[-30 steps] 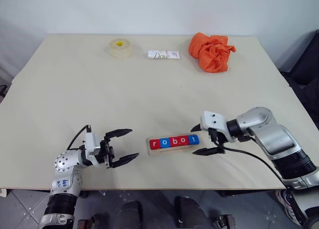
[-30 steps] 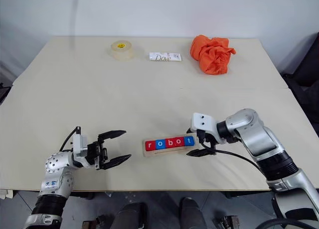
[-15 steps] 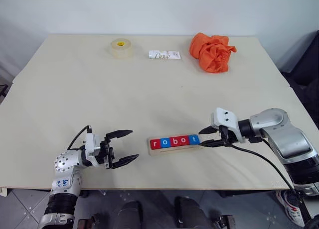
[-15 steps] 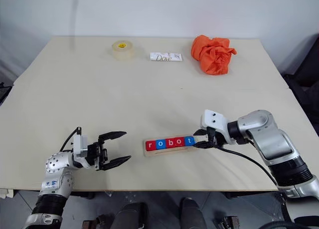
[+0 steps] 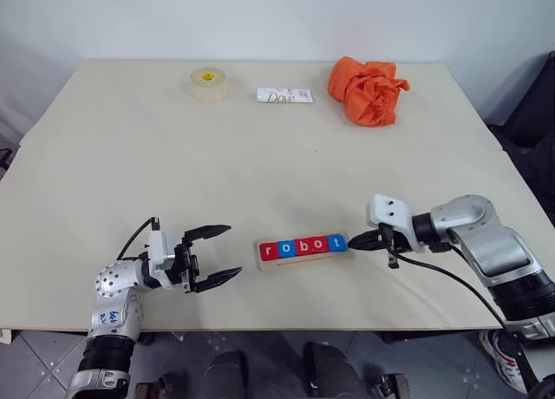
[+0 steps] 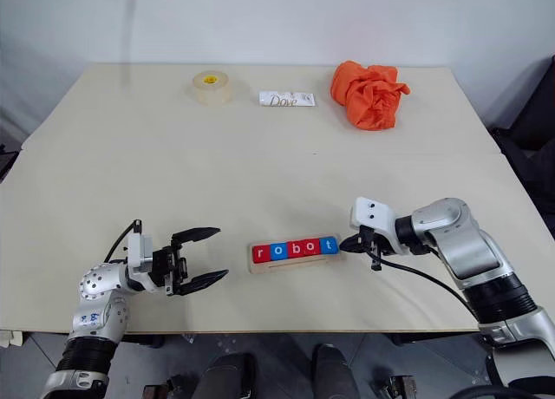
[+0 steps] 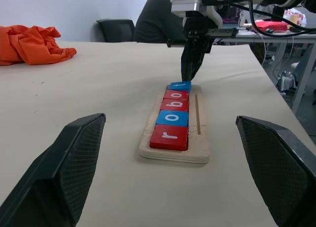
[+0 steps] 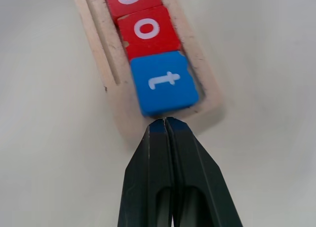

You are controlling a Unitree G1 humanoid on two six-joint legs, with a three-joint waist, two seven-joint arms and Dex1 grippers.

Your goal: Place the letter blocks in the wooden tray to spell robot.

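I note five red and blue square letter blocks [image 5: 303,246] seated in the pale wooden tray [image 7: 199,138], spelling robot; right gripper [image 8: 166,122] fingers pressed together at the t end, left gripper [image 5: 212,256] fingers apart, empty.

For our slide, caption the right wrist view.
Shut right end effector at the wooden tray end, beside the blue t block.

The letter blocks [image 5: 303,246] are seated in the wooden tray [image 5: 303,258], flanked at nine o'clock by the left gripper [image 5: 217,255] and at three by the right gripper [image 5: 354,240].
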